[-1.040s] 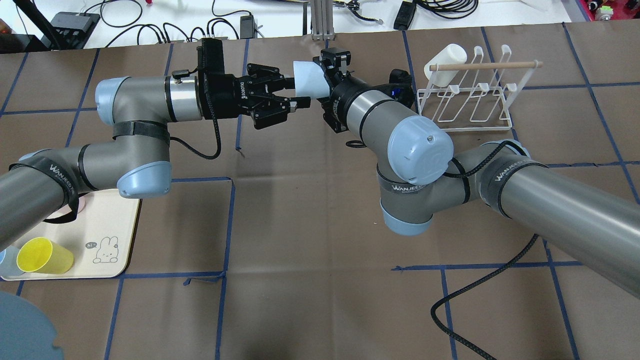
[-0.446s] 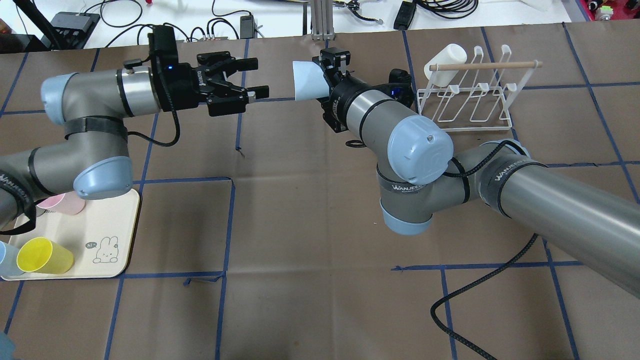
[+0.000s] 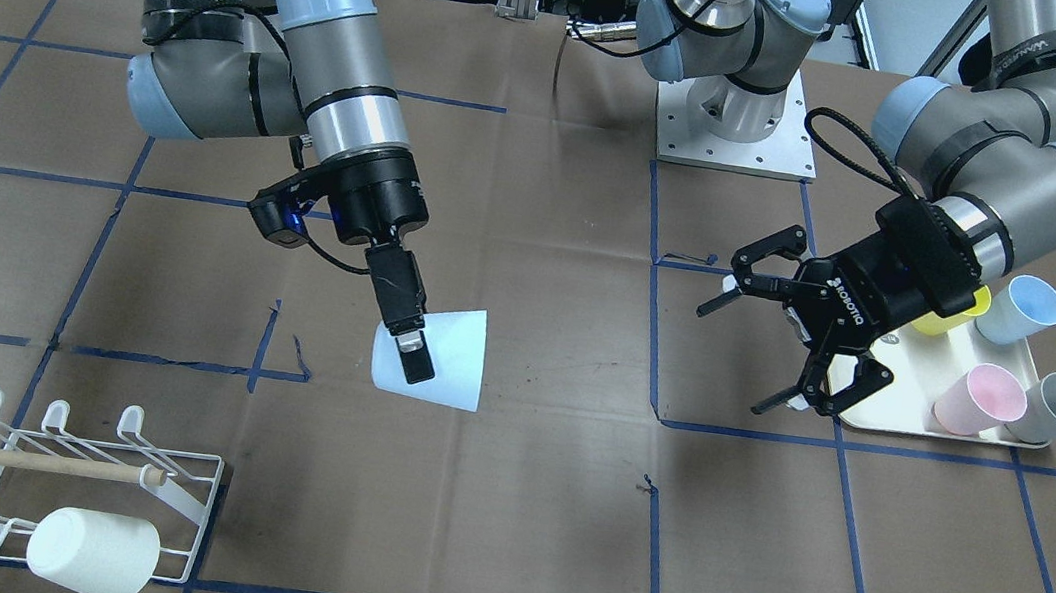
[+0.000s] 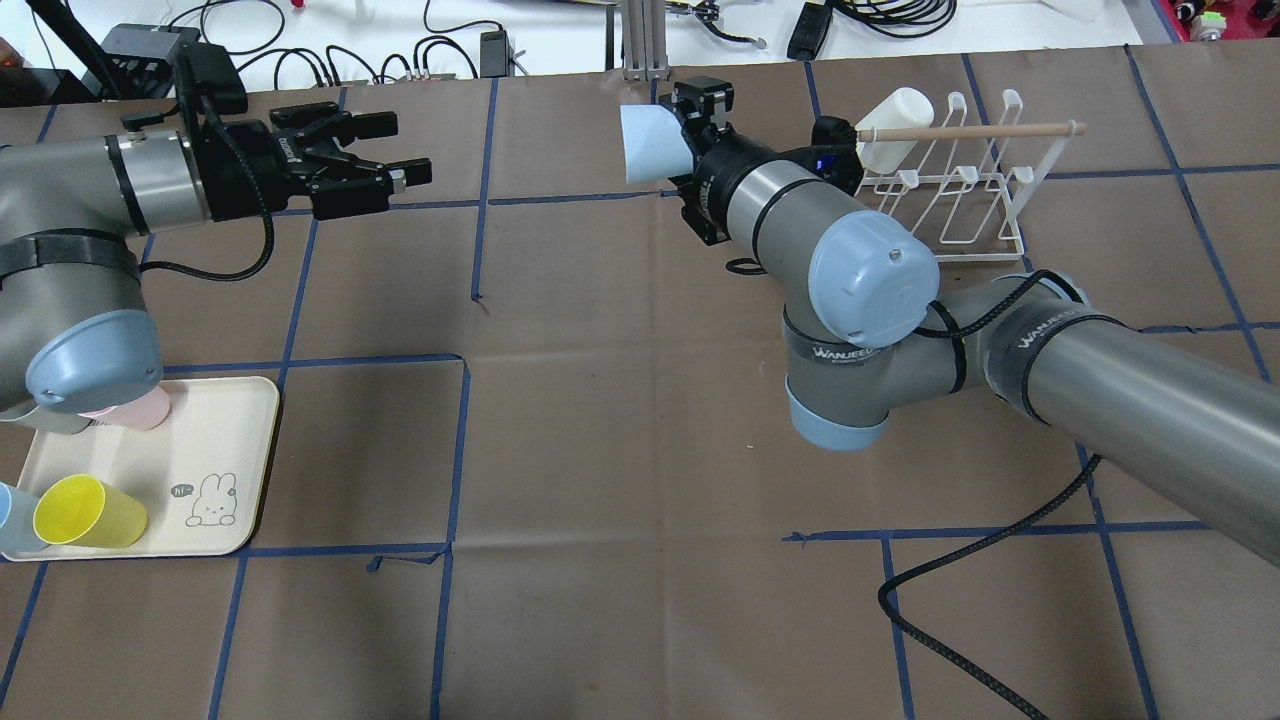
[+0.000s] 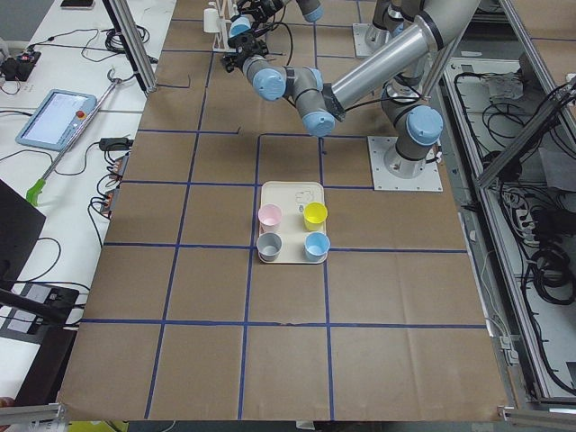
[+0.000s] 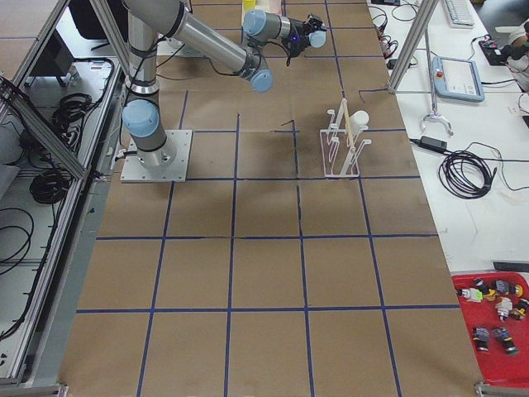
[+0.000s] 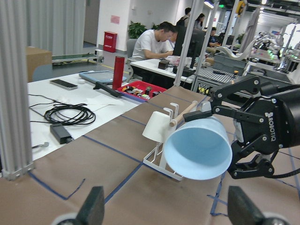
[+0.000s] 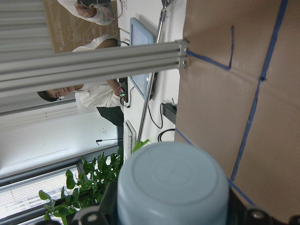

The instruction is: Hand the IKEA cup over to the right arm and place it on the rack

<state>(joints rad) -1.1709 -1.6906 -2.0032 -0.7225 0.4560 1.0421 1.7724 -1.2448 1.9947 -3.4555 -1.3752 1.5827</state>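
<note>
The IKEA cup (image 4: 650,143) is light blue and lies sideways in the air, its mouth toward the left arm. The right arm's gripper (image 4: 690,128) is shut on it, with one long finger (image 3: 412,338) outside the wall. The front view shows the same cup (image 3: 445,357) above the table's middle. Its base (image 8: 172,183) fills the right wrist view. My left gripper (image 4: 405,148) hangs open and empty well to the cup's left, also seen as the left gripper (image 3: 737,357) beside the tray. The white wire rack (image 4: 940,190) stands just right of the right gripper.
A white cup (image 4: 895,125) hangs on the rack's (image 3: 62,481) corner prong under the wooden dowel (image 4: 980,130). A cream tray (image 4: 230,440) at the near left holds a yellow cup (image 4: 85,510), a pink cup (image 3: 977,397) and others. A black cable (image 4: 960,570) trails near the right arm.
The left gripper has pulled back to the left, away from the cup, and stays open. The right arm has carried the cup slightly right, toward the rack.
</note>
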